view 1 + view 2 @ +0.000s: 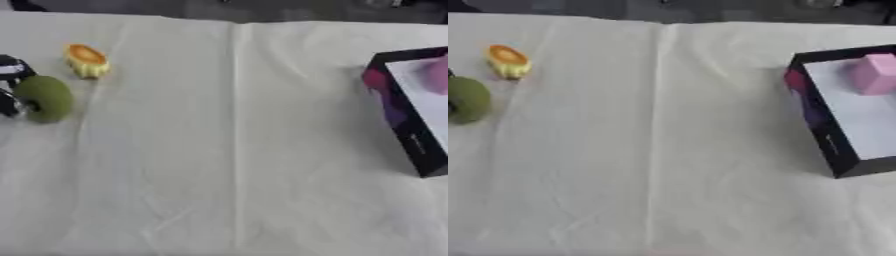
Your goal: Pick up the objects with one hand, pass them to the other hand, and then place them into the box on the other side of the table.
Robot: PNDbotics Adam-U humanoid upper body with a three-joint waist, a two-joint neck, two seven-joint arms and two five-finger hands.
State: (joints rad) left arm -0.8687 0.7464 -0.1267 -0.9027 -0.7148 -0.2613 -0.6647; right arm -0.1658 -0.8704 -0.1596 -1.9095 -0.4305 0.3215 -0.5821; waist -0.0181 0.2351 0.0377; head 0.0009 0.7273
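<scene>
Two loose objects lay on the white cloth [236,150] at the robot's left: a green rounded object [45,98] and, just beyond it, a small yellow-and-orange object [87,60]. The left hand [10,75] showed only as dark and silver parts at the left edge, touching the green object on its left side; whether its fingers were curled around it could not be told. The green object's long axis ran roughly left to right. The box [820,135], dark-walled with a white floor, stood well apart at the right edge and already held a pink block [875,73]. The left hand was plainly the nearer; the right hand appeared in neither view. Judged from this, pickup was in hand and the handover not yet done. The box was cut off at the right.
</scene>
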